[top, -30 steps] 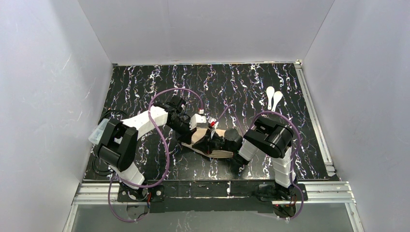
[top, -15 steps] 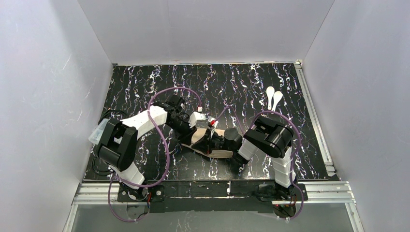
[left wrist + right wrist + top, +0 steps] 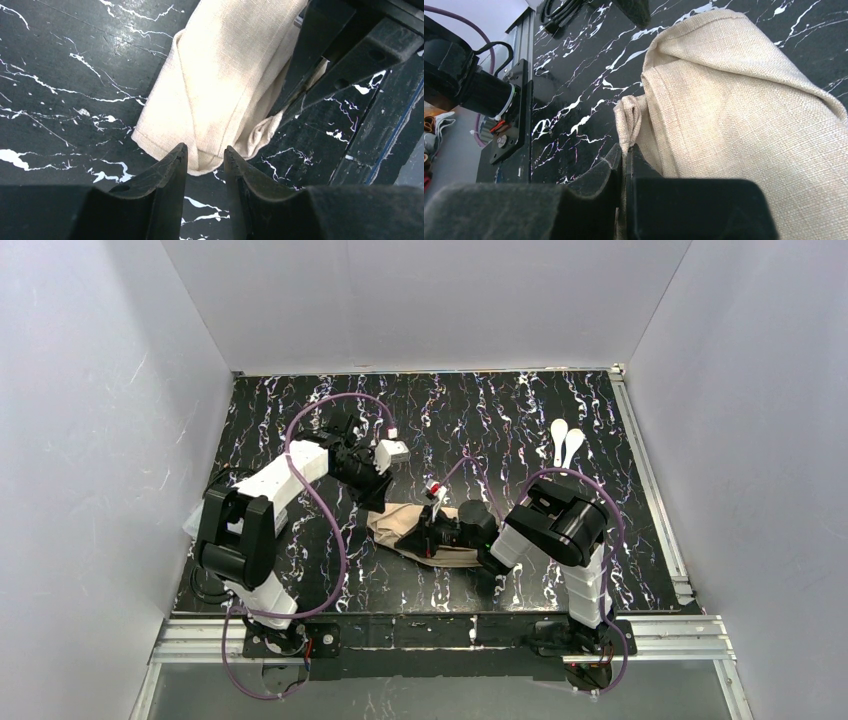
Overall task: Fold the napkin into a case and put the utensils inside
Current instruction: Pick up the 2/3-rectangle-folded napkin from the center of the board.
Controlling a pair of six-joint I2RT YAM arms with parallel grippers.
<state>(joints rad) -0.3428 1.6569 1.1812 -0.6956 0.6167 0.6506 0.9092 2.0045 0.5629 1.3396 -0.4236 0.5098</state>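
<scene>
While my right pincer (image 3: 624,152) is clamping a fold of the napkin (image 3: 724,100) in the middle of the worktop (image 3: 300,400), my left pincer (image 3: 205,152) is hanging apart and empty by the cloth's end, and the utensils (image 3: 565,443) are lying near the far right corner.

— Bright in here, isn't it? Soft, even light from overhead, and hardly a shadow on the white walls (image 3: 100,440).
— Yes, though the marbled table (image 3: 120,40) has a faint sheen. Up close the napkin (image 3: 734,100) weave is crisp, while the right gripper (image 3: 625,152) in the foreground goes dark and blurry.
</scene>
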